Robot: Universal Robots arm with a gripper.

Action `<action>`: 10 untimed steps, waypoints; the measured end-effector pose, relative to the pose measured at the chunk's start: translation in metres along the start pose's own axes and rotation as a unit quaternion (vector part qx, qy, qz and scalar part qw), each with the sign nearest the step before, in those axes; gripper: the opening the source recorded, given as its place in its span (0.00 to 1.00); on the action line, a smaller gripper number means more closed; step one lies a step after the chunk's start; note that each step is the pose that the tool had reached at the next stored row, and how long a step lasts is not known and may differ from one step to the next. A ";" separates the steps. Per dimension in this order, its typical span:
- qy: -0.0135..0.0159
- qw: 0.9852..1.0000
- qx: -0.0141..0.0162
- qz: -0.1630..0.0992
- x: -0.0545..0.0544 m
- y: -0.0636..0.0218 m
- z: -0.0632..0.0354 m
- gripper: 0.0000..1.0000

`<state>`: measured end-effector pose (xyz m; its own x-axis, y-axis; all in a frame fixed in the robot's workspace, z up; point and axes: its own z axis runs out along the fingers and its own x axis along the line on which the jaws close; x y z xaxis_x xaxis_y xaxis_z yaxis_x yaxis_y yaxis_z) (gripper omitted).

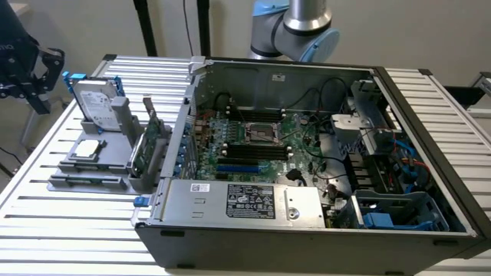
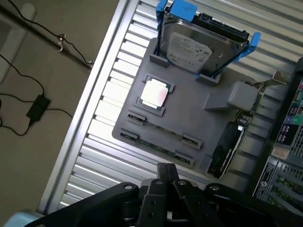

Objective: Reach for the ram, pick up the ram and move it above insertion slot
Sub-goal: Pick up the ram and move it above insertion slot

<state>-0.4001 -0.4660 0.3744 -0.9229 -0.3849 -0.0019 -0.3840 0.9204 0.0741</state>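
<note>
My gripper hangs over the near edge of a grey tray. Its jaws look closed together, or very nearly, with nothing between them. The ram is a thin green stick lying edge-up between small clips at the tray's near end. On the exterior view's left it is the low strip close beside the open case. As I judge it, closed jaws would land on top of the stick rather than around it and press it into its clips. The stick is narrow and slick, so an off-centre pinch could let it twist or slip. The CPU sits just beyond it and a taller card stands to one side, so a drifting approach could knock either. A drive stands upright at the tray's far end. Everything rests on a ribbed aluminium table. Beyond its edge is a beige floor with trailing cables, and a pale wall stands behind.
</note>
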 end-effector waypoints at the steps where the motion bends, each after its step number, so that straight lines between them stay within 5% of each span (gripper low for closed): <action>1: 0.001 1.000 0.000 -0.009 0.000 0.0000 0.0000 0.11; 6: 0.004 0.999 0.000 -0.054 0.000 0.0000 0.0000 0.11; 10: 0.007 0.996 0.000 -0.090 0.000 0.0000 0.0000 0.11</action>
<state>-0.4001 -0.4660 0.3744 -0.8384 -0.5451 -0.0019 -0.5437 0.8360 0.0741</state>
